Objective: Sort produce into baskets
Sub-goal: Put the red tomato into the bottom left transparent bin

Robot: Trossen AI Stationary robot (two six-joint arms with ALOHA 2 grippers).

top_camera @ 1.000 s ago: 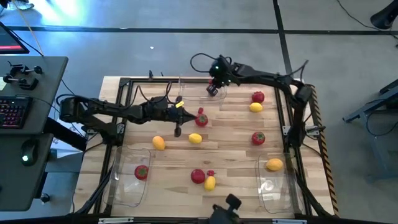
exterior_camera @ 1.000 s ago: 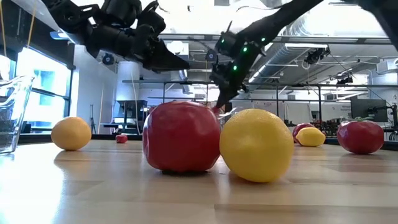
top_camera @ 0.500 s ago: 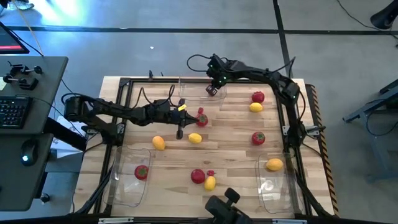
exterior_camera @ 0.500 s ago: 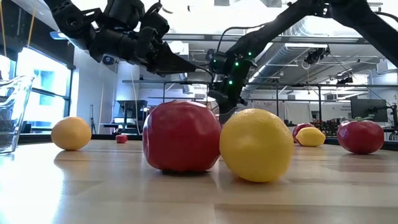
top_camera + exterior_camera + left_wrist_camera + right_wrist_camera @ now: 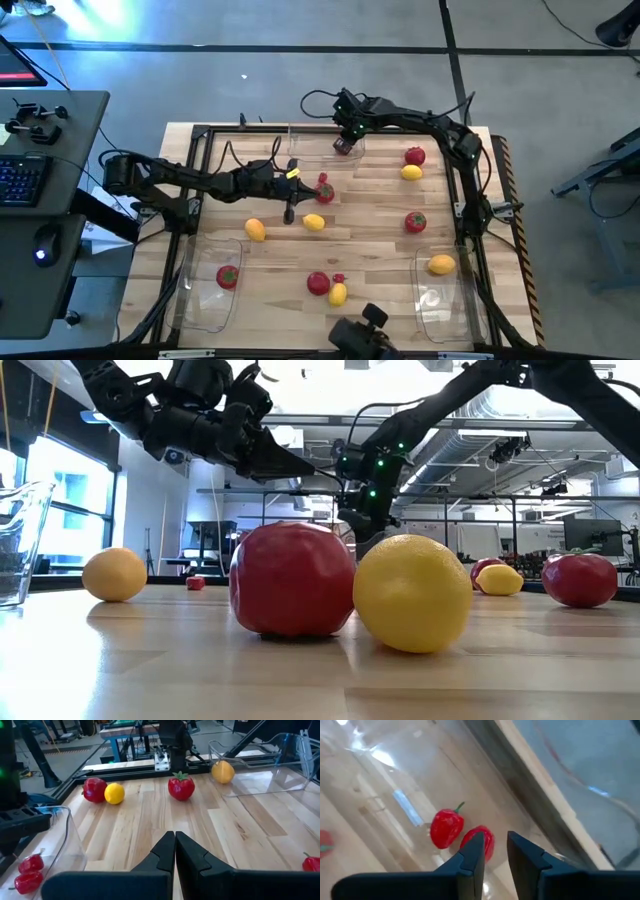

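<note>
While my right pincer [image 5: 492, 851] hangs over the far bin [image 5: 300, 140], its fingers stand slightly apart, clamped on nothing, with two red berries [image 5: 447, 827] lying in the bin beneath. My left pincer [image 5: 175, 851] is pressed together, empty, above mid-worktop [image 5: 370, 250]. Tomatoes [image 5: 415, 222] and lemons [image 5: 314, 222] sit scattered; one tomato lies in the near-left bin, one orange fruit in the near-right.

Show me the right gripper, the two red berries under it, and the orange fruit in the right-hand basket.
right gripper [image 5: 494, 851], right wrist view, gap between fingertips.
red berries [image 5: 446, 827], right wrist view, left berry's body.
orange fruit, high view, its middle.
</note>
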